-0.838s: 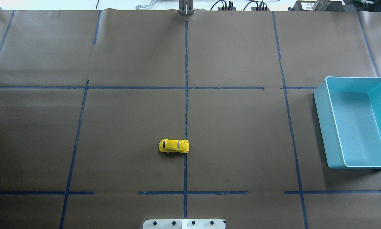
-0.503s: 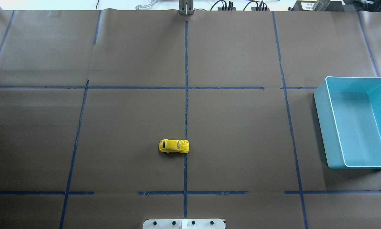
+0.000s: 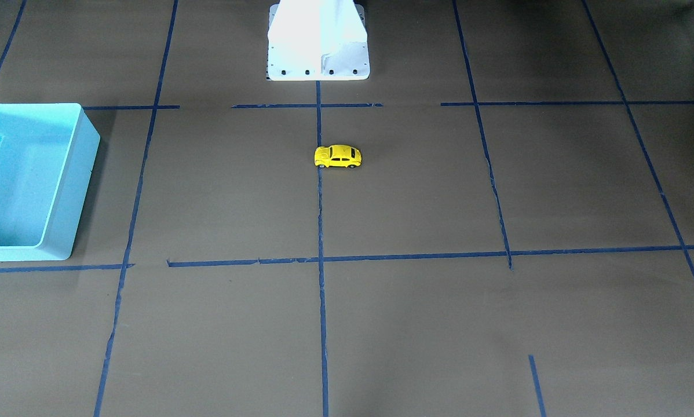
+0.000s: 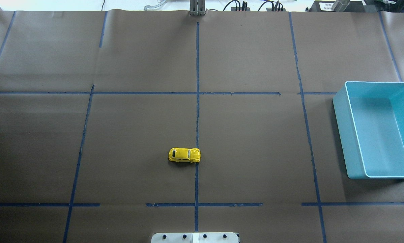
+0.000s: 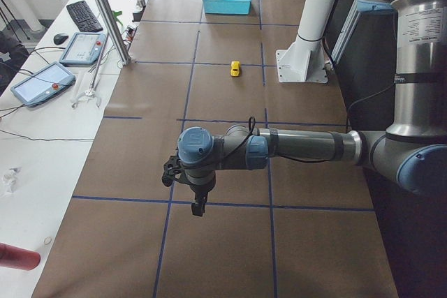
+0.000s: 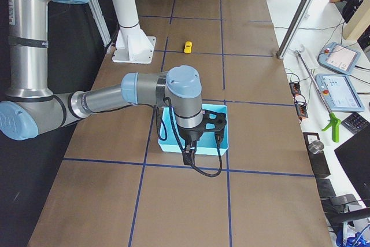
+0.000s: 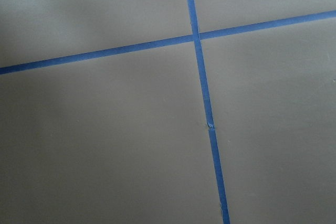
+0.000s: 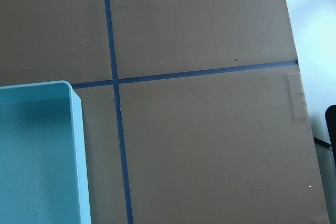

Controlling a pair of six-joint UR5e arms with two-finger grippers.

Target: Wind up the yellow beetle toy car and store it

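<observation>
The yellow beetle toy car (image 4: 184, 155) stands on its wheels on the brown paper, beside the centre tape line and close to the robot base; it also shows in the front view (image 3: 338, 156) and both side views (image 5: 235, 68) (image 6: 188, 47). The light-blue bin (image 4: 343, 135) is at the table's right end and looks empty. My left gripper (image 5: 199, 207) hangs over the table's left end, far from the car. My right gripper (image 6: 191, 154) hangs past the bin (image 6: 223, 121). Both show only in side views, so I cannot tell whether they are open or shut.
Blue tape lines divide the brown paper into a grid. The white robot base plate (image 4: 195, 237) is at the near edge. The bin's rim (image 8: 77, 145) fills the right wrist view's lower left. Tablets, a keyboard and cables lie on the far bench (image 5: 42, 82).
</observation>
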